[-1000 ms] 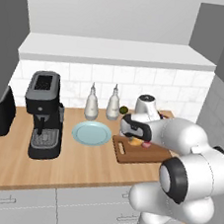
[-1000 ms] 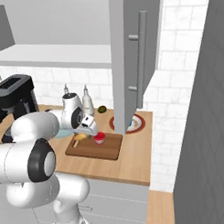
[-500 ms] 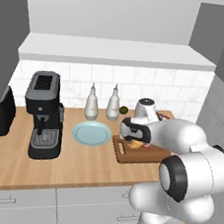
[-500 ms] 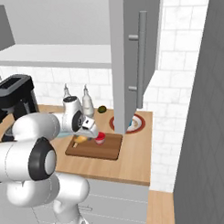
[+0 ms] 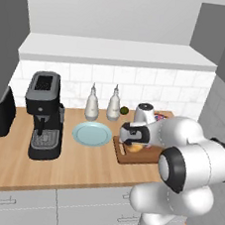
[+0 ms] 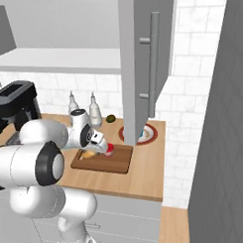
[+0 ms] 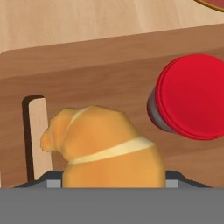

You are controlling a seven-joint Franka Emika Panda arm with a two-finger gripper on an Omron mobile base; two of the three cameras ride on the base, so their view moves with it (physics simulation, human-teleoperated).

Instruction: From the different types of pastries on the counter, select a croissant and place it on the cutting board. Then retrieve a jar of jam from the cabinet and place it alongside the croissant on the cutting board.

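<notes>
The golden-orange croissant [image 7: 103, 140] is held in my gripper just above the dark brown cutting board [image 7: 109, 65], beside its slot handle. The red-topped jar of jam [image 7: 192, 96] stands on the board just to one side of it, with a small gap between them. My gripper [image 7: 112, 177] is closed on the croissant, with one fingertip on each side of the pastry. From the right base view the gripper [image 6: 97, 144] hangs over the board [image 6: 120, 165] beside the jar [image 6: 109, 150]. In the left base view my hand hides most of the croissant [image 5: 136, 148].
An open cabinet door [image 6: 141, 68] hangs over the counter's right end, above a red-rimmed plate [image 6: 151, 135]. A blue plate [image 5: 93, 133], two white bottles [image 5: 91, 107], a coffee machine [image 5: 45, 116] and a toaster [image 5: 2, 113] stand to the left of the board.
My hand has sunk slightly toward the board with the croissant. The jar has stayed where it was.
</notes>
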